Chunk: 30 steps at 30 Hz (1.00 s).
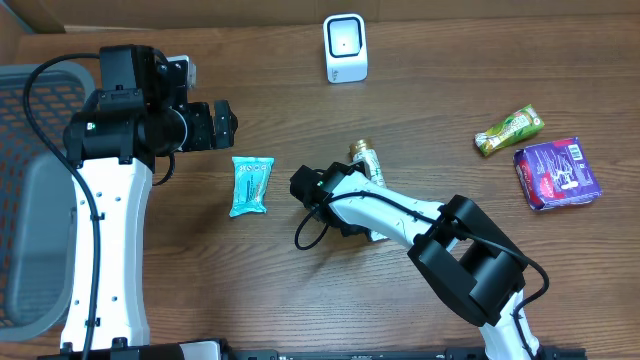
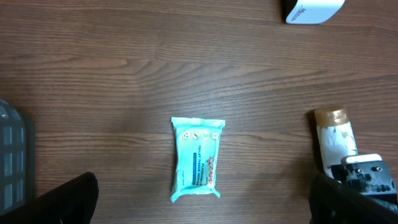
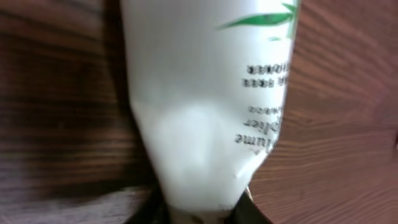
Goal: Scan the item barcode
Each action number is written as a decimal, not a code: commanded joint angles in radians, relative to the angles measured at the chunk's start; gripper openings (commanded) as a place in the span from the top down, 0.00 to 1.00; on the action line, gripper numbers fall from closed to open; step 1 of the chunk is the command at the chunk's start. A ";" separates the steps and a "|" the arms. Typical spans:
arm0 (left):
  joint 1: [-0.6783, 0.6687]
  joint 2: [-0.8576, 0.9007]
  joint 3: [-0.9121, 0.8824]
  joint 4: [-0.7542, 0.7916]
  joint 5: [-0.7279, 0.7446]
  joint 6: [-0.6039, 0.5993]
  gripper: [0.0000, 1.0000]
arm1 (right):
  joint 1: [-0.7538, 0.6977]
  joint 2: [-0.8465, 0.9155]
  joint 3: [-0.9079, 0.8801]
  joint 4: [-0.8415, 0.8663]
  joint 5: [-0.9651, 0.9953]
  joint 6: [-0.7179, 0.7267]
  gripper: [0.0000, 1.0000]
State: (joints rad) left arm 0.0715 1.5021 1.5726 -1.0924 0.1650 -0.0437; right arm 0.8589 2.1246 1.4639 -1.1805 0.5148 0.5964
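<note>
A white tube [image 1: 372, 178] with a gold cap lies mid-table, cap pointing toward the far edge. My right gripper [image 1: 363, 229] is at its near, crimped end. In the right wrist view the tube [image 3: 205, 93] fills the frame and narrows down between the dark fingers [image 3: 155, 214], which are closing on its flat end. The white barcode scanner [image 1: 345, 47] stands at the far edge, facing the table. My left gripper [image 1: 228, 122] hangs open above the table, nothing between its fingers [image 2: 65, 199]. A teal wipes packet [image 2: 198, 158] lies below it.
A green snack packet [image 1: 508, 130] and a purple packet [image 1: 557, 173] lie at the right. A grey mesh basket [image 1: 20, 200] stands at the left edge. In the left wrist view the scanner [image 2: 311, 9] shows top right and the tube's cap [image 2: 331, 116] at right.
</note>
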 commanded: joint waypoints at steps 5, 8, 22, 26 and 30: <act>-0.006 0.003 0.019 -0.001 0.008 0.025 0.01 | -0.003 -0.002 0.008 -0.030 -0.024 0.009 0.96; -0.006 0.003 0.019 -0.001 0.008 0.025 0.00 | -0.006 -0.014 0.055 -0.048 -0.095 -0.007 0.96; -0.006 0.003 0.019 -0.001 0.008 0.025 0.00 | -0.270 -0.198 0.085 0.209 -1.231 -0.343 0.96; -0.006 0.003 0.019 0.000 0.008 0.025 0.00 | -0.333 -0.195 -0.013 0.335 -1.365 -0.290 0.96; -0.006 0.003 0.019 -0.001 0.008 0.025 0.00 | -0.375 -0.195 -0.143 0.455 -1.381 -0.172 0.96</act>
State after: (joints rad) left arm 0.0715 1.5021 1.5726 -1.0924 0.1650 -0.0437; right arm 0.4961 1.9625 1.3972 -0.7654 -0.7219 0.3504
